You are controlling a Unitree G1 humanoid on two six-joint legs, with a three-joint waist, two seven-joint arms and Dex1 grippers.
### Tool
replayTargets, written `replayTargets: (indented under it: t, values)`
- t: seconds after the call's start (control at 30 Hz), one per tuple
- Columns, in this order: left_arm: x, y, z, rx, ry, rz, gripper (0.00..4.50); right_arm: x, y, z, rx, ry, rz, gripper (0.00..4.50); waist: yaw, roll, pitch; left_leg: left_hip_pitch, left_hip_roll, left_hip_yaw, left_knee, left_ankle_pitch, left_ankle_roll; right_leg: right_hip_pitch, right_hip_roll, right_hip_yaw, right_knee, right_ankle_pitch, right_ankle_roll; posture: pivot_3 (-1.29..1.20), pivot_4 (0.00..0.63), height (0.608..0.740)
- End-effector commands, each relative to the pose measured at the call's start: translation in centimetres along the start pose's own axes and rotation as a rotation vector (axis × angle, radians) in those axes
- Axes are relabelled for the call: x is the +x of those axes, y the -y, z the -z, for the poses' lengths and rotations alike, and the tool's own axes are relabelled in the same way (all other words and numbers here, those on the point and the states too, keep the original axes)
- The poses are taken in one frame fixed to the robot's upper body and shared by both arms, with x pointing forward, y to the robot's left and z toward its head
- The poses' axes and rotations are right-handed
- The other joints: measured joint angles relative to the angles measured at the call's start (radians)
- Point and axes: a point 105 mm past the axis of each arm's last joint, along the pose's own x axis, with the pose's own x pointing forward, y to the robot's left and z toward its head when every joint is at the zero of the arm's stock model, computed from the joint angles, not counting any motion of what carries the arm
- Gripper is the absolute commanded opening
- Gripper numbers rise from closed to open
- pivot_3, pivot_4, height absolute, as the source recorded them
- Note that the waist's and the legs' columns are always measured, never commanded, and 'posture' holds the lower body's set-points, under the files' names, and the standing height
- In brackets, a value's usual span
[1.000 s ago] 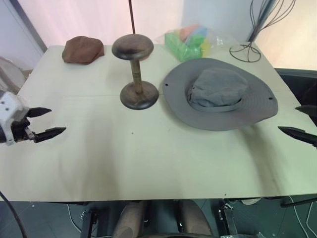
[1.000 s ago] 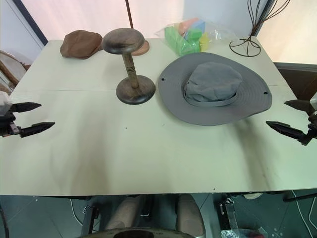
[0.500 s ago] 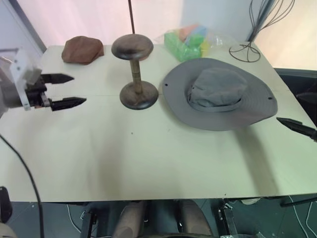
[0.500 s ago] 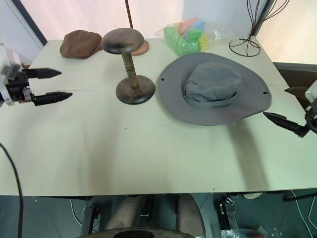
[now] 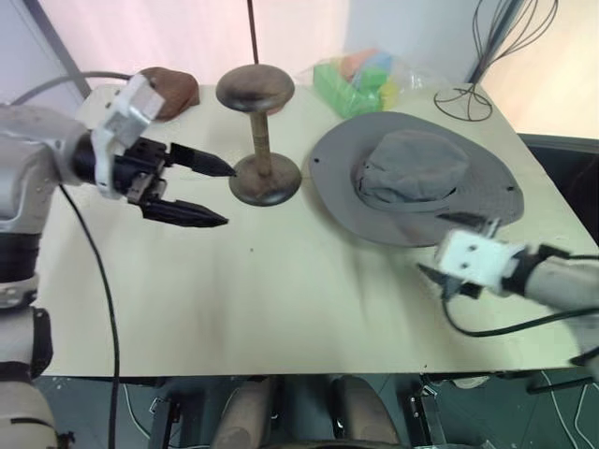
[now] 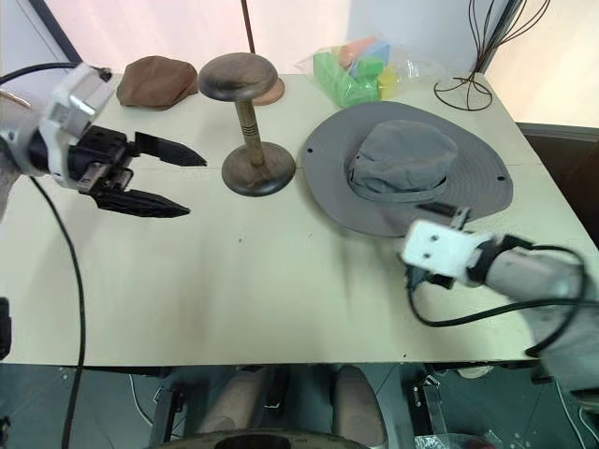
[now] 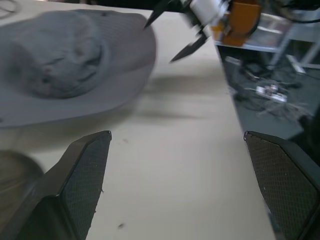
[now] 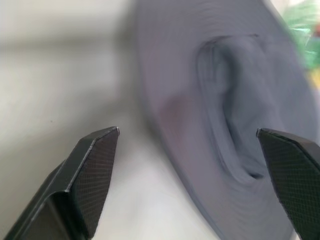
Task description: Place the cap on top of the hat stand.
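Approach: we bring the open right end effector toward cap (image 5: 416, 178); next, grip its brim.

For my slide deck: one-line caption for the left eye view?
Both grippers open over the table, the grey cap lying flat beside the bare hat stand.

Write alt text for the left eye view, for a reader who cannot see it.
A large grey fabric wide-brimmed sun hat lies flat on a pale table, beside a dark brown wooden hat stand with a bare domed top. The robot's open left hand hovers by the stand's base; its right hand is at the brim's near edge.
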Motion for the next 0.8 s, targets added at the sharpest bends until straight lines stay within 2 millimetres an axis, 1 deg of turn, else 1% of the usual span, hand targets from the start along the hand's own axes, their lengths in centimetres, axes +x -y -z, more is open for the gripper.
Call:
replayTargets:
  t: [0.03,0.07,0.17,0.3,0.43,0.5,0.57,0.67,0.7,0.77,0.8]
  values:
    - [0.2,-0.9,0.0,0.057,-0.026,-0.036,4.46,2.8,-0.5,0.7,-0.047,-0.047,0.083,4.5,-0.002,0.001,0.0,0.0,0.0,0.0,0.0,0.0,0.0,0.0,0.0,0.0,0.0,0.0,0.0,0.0,0.15,0.735]
    - [0.2,-1.1,0.0,0.06,-0.021,-0.045,4.46,3.5,-0.6,0.7,-0.04,-0.051,0.097,4.5,-0.003,0.001,0.0,0.0,0.0,0.001,0.0,0.001,-0.001,-0.001,0.001,0.001,0.001,0.0,0.0,0.0,0.15,0.735]
    - [0.2,-1.5,-0.3,0.068,0.007,-0.065,4.46,5.1,0.4,1.1,-0.014,-0.07,0.167,4.5,-0.003,0.0,0.0,0.0,0.001,0.0,0.0,0.002,-0.002,-0.002,0.002,0.001,0.003,0.002,0.004,0.0,0.15,0.735]
    - [0.3,-1.5,-0.9,0.068,0.04,-0.06,4.46,6.5,1.1,1.3,-0.021,-0.064,0.182,4.5,-0.002,-0.001,0.0,0.0,0.001,0.0,0.0,0.002,-0.002,-0.002,0.003,0.0,0.004,0.002,0.004,0.0,0.15,0.735]
    - [0.6,-1.5,-1.0,0.075,0.045,-0.058,4.46,7.8,1.8,1.6,-0.029,-0.054,0.193,4.5,-0.003,-0.001,0.0,0.001,0.001,0.0,0.0,0.002,-0.002,0.0,0.004,0.0,0.004,0.002,0.004,0.0,0.15,0.735]
    - [0.6,-1.5,-1.1,0.076,0.047,-0.06,4.5,8.0,2.3,1.5,-0.009,-0.044,0.199,3.99,-0.003,-0.001,0.0,0.002,0.001,0.0,0.001,0.002,-0.002,0.0,0.004,0.0,0.006,0.002,0.004,0.0,0.15,0.735]
    - [0.6,-1.5,-1.1,0.076,0.049,-0.061,4.5,8.1,2.6,1.5,0.004,-0.034,0.205,3.29,-0.003,-0.001,0.0,0.002,0.001,0.0,0.001,0.002,-0.002,-0.001,0.004,0.0,0.007,0.002,0.004,0.0,0.15,0.735]
    - [0.6,-1.4,-1.1,0.076,0.048,-0.066,4.5,8.0,2.9,1.3,0.013,-0.026,0.21,1.65,-0.002,-0.001,0.0,0.002,0.001,0.0,0.001,0.002,-0.003,-0.002,0.004,0.0,0.01,0.002,0.004,0.0,0.15,0.735]
    - [0.6,-1.4,-1.1,0.076,0.048,-0.067,4.5,7.9,2.9,1.2,0.02,-0.021,0.206,1.22,-0.003,-0.001,0.0,0.002,0.001,0.0,0.001,0.003,-0.003,-0.003,0.004,0.0,0.01,0.002,0.004,0.0,0.15,0.735]
    - [0.6,-1.4,-1.1,0.073,0.05,-0.07,4.5,7.7,3.0,1.0,0.056,-0.007,0.208,0.16,-0.003,-0.001,0.0,0.002,0.001,0.0,0.001,0.003,-0.003,-0.003,0.004,0.0,0.011,0.002,0.004,0.0,0.15,0.735]
    - [0.5,-1.3,-1.1,0.071,0.052,-0.071,4.5,7.6,3.1,0.8,0.091,0.002,0.215,0.02,-0.003,-0.001,0.0,0.002,0.001,0.0,0.001,0.003,-0.003,-0.003,0.004,0.0,0.011,0.002,0.004,0.0,0.15,0.735]
